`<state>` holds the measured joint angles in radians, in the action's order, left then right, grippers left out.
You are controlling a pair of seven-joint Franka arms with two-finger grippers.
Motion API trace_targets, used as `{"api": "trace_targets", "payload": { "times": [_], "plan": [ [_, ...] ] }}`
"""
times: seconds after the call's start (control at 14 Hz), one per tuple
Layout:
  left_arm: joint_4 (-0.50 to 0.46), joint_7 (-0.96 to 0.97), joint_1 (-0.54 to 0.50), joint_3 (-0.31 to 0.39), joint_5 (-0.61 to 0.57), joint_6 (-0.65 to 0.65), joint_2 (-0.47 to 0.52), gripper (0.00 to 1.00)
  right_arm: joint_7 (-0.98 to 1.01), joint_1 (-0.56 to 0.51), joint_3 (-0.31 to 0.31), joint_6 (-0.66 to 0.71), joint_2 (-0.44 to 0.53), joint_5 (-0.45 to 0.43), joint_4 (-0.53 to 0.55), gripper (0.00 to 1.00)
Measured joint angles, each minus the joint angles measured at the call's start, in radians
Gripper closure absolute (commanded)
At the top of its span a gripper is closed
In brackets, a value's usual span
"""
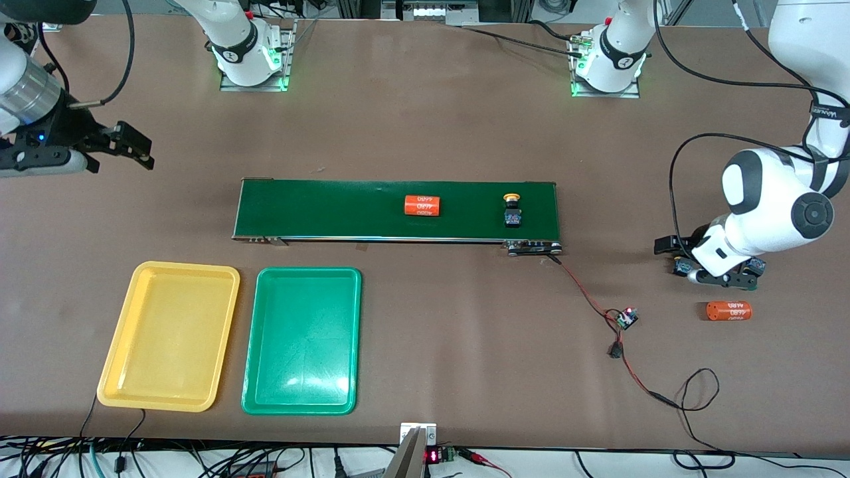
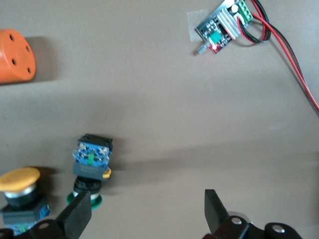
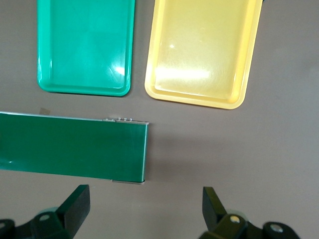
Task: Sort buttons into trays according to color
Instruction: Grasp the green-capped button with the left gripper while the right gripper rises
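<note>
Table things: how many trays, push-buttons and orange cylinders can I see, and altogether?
Trays: 2, yellow tray and green tray.
Push-buttons: 4 visible, a yellow-capped button on the belt, a second yellow-capped button and two green-capped buttons at the left arm's end.
Orange cylinders: 2, one on the belt, one on the table.
Total: 8.

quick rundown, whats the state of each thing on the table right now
yellow tray: empty
green tray: empty
belt: carries one orange cylinder and one yellow button
yellow button on table: lying on its side, under the left arm
two green buttons: tipped on their sides, beside it
second orange cylinder: lying on the table
left gripper: open, over the table
right gripper: open, waiting near the belt's end
</note>
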<state>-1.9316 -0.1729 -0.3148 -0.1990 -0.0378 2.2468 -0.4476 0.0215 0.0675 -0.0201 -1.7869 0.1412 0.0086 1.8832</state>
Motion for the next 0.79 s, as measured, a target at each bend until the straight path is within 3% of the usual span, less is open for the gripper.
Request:
{"api": "trace_targets", "payload": {
  "times": [0.43, 0.79],
  "plan": [
    [0.043, -0.049, -0.001, 0.005, -0.035, 0.000, -0.062, 0.00, 0.000, -0.003, -0.004, -0.086, 0.128, 0.056, 0.168, 0.00],
    [0.050, -0.053, -0.002, 0.014, -0.041, 0.000, -0.071, 0.00, 0.000, -0.001, 0.006, -0.124, 0.143, 0.156, 0.207, 0.00]
  ]
}}
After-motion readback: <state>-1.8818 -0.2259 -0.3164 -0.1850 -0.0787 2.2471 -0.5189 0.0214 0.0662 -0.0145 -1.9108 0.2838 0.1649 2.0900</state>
